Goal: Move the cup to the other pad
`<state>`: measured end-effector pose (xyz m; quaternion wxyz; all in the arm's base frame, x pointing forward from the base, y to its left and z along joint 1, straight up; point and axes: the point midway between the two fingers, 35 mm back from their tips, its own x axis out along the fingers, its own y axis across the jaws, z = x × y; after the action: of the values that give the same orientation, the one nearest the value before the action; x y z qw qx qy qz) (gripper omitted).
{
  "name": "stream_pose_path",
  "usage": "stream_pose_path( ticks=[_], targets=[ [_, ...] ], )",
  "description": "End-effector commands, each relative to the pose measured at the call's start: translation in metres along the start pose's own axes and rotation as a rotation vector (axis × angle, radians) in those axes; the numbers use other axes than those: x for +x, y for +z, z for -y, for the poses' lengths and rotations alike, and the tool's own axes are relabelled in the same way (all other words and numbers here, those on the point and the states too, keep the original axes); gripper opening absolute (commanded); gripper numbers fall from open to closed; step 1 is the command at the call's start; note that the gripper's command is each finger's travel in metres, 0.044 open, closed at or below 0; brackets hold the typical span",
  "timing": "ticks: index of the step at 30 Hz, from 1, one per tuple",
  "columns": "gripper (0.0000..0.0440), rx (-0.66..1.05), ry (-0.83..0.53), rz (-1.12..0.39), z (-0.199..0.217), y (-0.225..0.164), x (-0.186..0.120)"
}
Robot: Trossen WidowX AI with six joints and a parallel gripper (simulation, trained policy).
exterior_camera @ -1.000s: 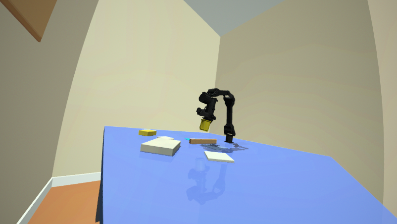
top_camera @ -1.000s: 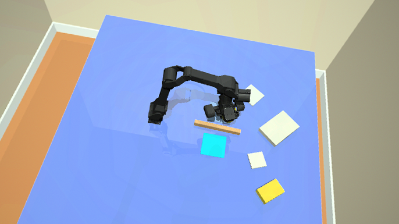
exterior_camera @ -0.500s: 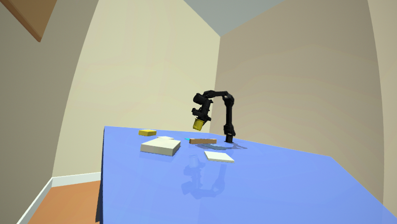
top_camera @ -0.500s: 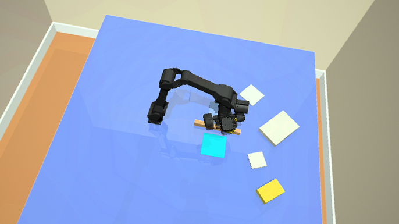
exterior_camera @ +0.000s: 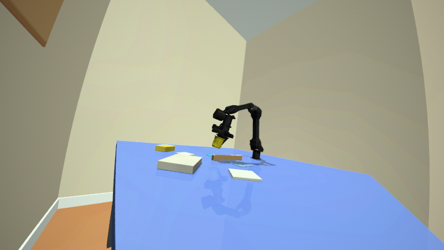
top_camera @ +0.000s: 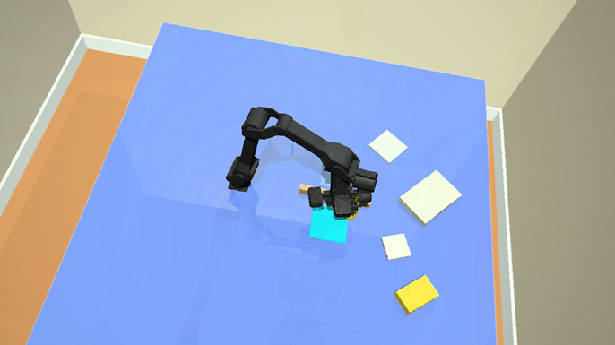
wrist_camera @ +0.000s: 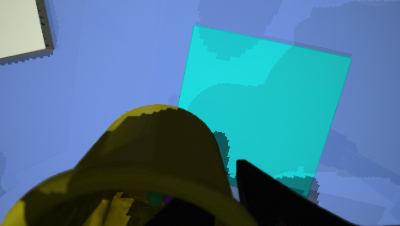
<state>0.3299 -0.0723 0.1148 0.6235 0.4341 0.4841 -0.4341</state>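
Above the blue table [top_camera: 258, 288] [exterior_camera: 248, 198] [wrist_camera: 115, 60], 1 pincer [top_camera: 351, 209] [exterior_camera: 221, 139] grips the tilted cup [top_camera: 351, 216] [exterior_camera: 217, 142] [wrist_camera: 160, 145].

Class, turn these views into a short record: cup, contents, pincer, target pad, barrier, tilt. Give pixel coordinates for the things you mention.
cup: yellow cup [exterior_camera: 217, 142] [wrist_camera: 165, 145], held above the table
contents: marbles [wrist_camera: 155, 198], at least one green; full count hidden
pincer: shut on the cup [exterior_camera: 221, 137]
target pad: cyan pad [top_camera: 328, 225] [wrist_camera: 265, 105], nothing resting on it
barrier: wooden bar [top_camera: 304, 188] [exterior_camera: 226, 157], lying beside the cyan pad
tilt: cup leans, not upright

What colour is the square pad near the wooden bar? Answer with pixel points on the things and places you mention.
The pad [top_camera: 328, 225] [wrist_camera: 260, 105] is bright turquoise, plain all over; the wrist view shows it best.
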Motion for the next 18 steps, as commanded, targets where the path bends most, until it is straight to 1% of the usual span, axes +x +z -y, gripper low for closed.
stream_pose_path(
  ticks=[1,8,18],
  targets=[
    [0.0000,0.008,0.004,0.008,0.004,0.004,0.004],
    [0.0004,0.031,-0.006,0.010,0.017,0.006,0.020],
    [0.0043,0.057,-0.023,0.014,0.035,0.006,0.039]
  ],
)
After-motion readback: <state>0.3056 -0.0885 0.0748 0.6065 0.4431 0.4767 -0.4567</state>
